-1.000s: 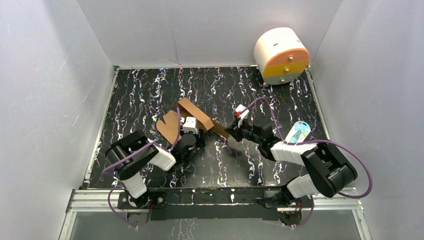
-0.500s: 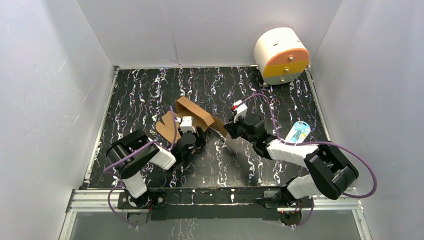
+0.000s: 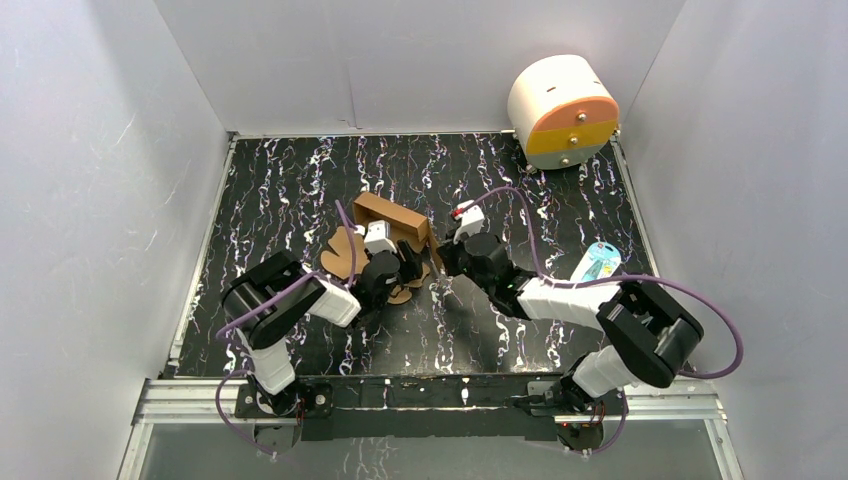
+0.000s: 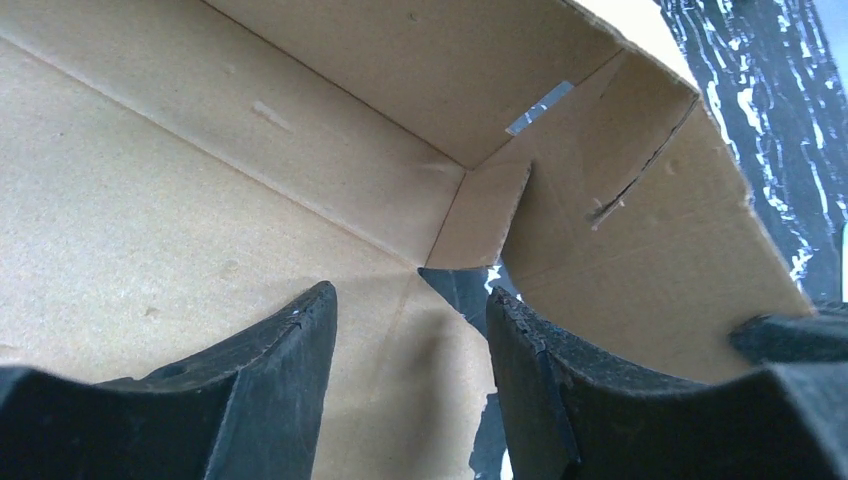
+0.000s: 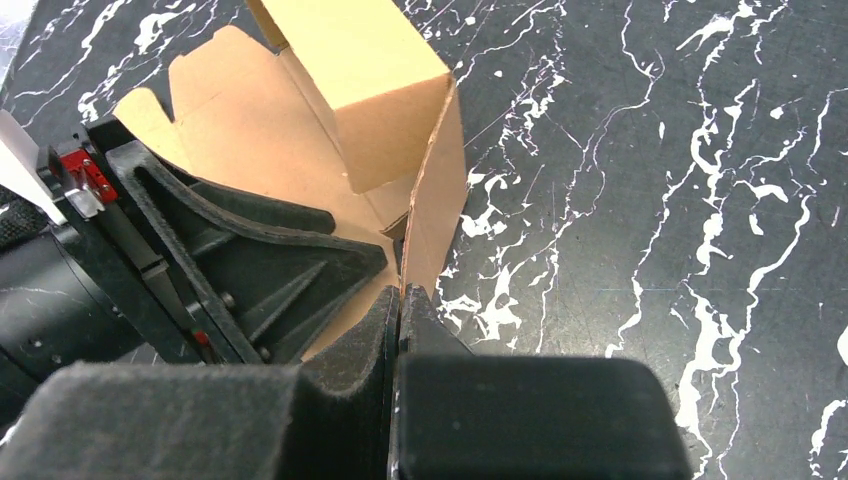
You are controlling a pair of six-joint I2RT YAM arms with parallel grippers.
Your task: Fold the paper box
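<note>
The paper box [image 3: 385, 212] is brown corrugated cardboard, half folded, lying mid-table with its walls partly raised. My left gripper [image 3: 404, 268] reaches into it from the near left. In the left wrist view the left gripper [image 4: 410, 335] is open, with the box floor [image 4: 180, 200] showing between its black fingers [image 4: 285, 365] and an inner corner just ahead. My right gripper [image 5: 400, 298] is shut on the edge of an upright side wall [image 5: 438, 190] of the box. From above, the right gripper [image 3: 440, 256] sits at the box's right end.
A white cylinder with an orange-and-yellow face [image 3: 562, 108] stands at the back right corner. A small blue and white packet [image 3: 598, 263] lies at the right. White walls enclose the black marbled table [image 3: 300, 180].
The right gripper has swung left and away from me with the cardboard wall, standing it more upright. The box has shifted slightly right and closed up. The left gripper has followed and narrowed slightly.
</note>
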